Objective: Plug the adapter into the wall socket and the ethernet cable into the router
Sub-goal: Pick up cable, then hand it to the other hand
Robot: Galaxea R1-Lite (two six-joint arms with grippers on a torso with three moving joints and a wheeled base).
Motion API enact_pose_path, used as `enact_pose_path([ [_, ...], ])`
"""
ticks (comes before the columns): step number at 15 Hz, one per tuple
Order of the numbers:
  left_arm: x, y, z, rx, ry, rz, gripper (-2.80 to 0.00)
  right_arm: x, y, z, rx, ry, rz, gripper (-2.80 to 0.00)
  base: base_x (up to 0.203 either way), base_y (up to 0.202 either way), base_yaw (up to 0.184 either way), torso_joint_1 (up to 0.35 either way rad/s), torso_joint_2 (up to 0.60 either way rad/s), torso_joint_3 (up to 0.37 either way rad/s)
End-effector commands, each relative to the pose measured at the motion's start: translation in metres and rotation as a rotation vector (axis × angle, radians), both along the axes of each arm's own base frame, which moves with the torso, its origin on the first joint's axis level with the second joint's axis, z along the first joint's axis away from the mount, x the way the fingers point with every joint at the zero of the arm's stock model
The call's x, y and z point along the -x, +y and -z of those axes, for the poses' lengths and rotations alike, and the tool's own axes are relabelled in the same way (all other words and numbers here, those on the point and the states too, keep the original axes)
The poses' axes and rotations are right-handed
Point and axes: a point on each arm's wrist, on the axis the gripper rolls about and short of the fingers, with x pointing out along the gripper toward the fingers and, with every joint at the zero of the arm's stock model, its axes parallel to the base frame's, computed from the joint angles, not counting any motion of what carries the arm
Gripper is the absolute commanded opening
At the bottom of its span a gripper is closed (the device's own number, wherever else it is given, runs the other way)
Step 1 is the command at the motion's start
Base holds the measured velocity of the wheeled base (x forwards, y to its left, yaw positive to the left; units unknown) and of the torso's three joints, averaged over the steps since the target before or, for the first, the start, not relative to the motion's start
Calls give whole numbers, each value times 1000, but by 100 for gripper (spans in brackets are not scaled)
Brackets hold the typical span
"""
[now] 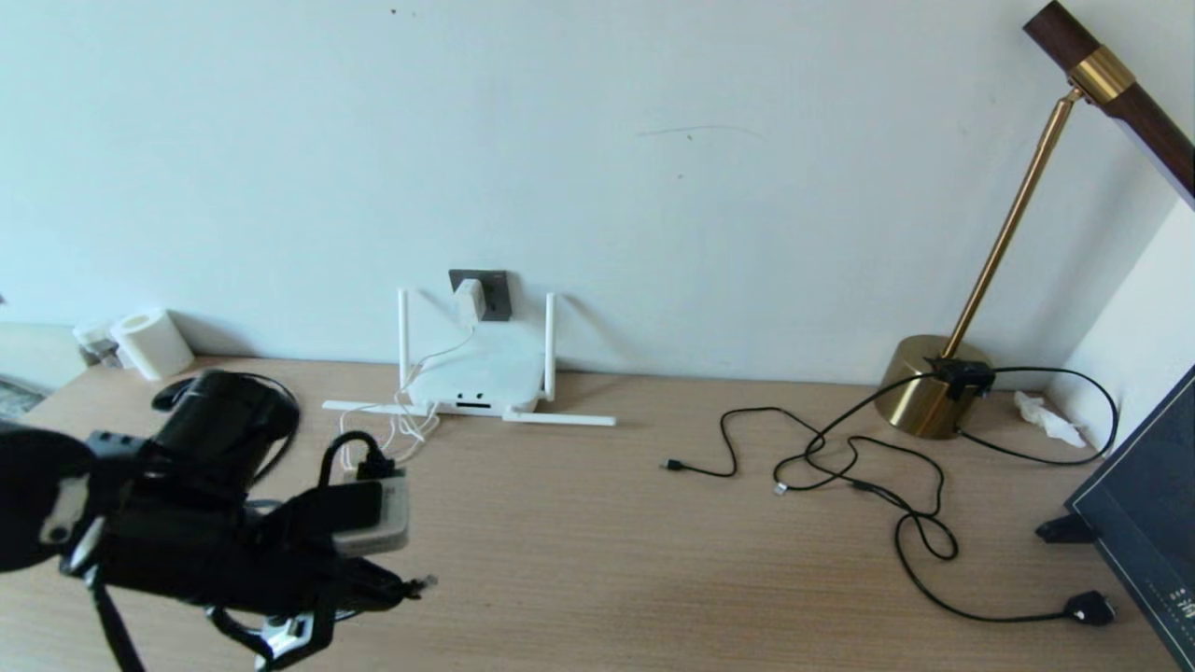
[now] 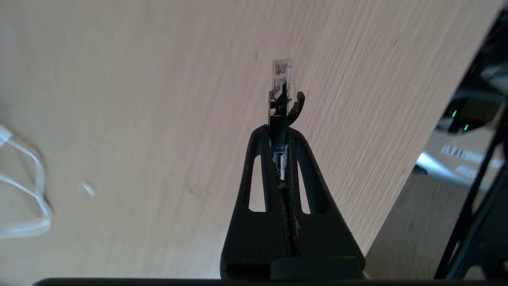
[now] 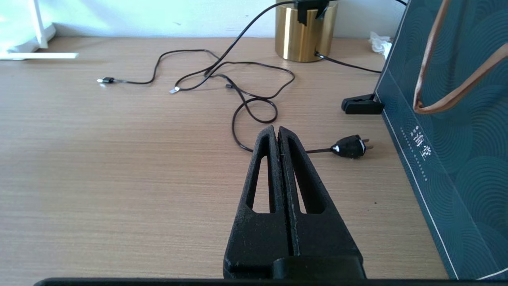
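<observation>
The ethernet cable [image 2: 281, 93] is pinched at its plug between the fingers of the left gripper [image 2: 280, 131], the clear tip sticking out beyond the fingertips and held above the wooden desk [image 1: 597, 523]. In the head view the left gripper [image 1: 397, 586] is near the desk's front left corner, with the plug's clear tip just showing past it. A loop of thick black cable rises just behind the wrist.

The router [image 1: 478, 378] lies flat against the back edge of the desk, left of centre, two antennas upright and two lying along the desktop. Directly above it the wall socket [image 1: 492, 291] sits on the white wall, and the adapter [image 1: 470, 299] is seated in it, its thin white cord [image 1: 411, 411] dropping to a loose bundle in front of the router.

The right gripper [image 3: 278, 133] is pressed together on nothing, hovering low over the right half of the desk. Just beyond it lies a small black plug [image 3: 349, 146] on a thin black cord [image 1: 840, 467] that snakes back toward a brass lamp base [image 1: 929, 387] at the back right. A dark teal paper bag [image 3: 456, 151] stands at the right edge. A white paper roll [image 1: 149, 343] sits at the back left corner.
</observation>
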Motion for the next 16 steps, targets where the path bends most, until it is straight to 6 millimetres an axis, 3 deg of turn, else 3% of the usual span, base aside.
enact_pose_path([
  [1, -2, -5, -18, 37, -41, 30, -280, 0, 0, 0, 0, 0, 0, -280, 0, 0, 0, 0, 0, 0],
  [7, -37, -43, -63, 170, -129, 69, -280, 0, 0, 1, 32, 7, -1, -280, 0, 0, 0, 0, 0, 0],
  [10, -57, -78, -76, 109, -211, 35, -280, 1, 0, -6, 17, -46, -15, -280, 0, 0, 0, 0, 0, 0],
  [12, -60, -92, -82, 23, -311, -48, -280, 6, 2, -21, -55, -87, -78, -280, 0, 0, 0, 0, 0, 0],
  [14, -61, -105, -89, -41, -464, -166, -280, 18, 3, -49, -188, -111, -135, -280, 0, 0, 0, 0, 0, 0],
  [16, -58, -114, -93, -19, -554, -211, -280, 30, 7, -80, -359, -33, -324, -280, 0, 0, 0, 0, 0, 0],
])
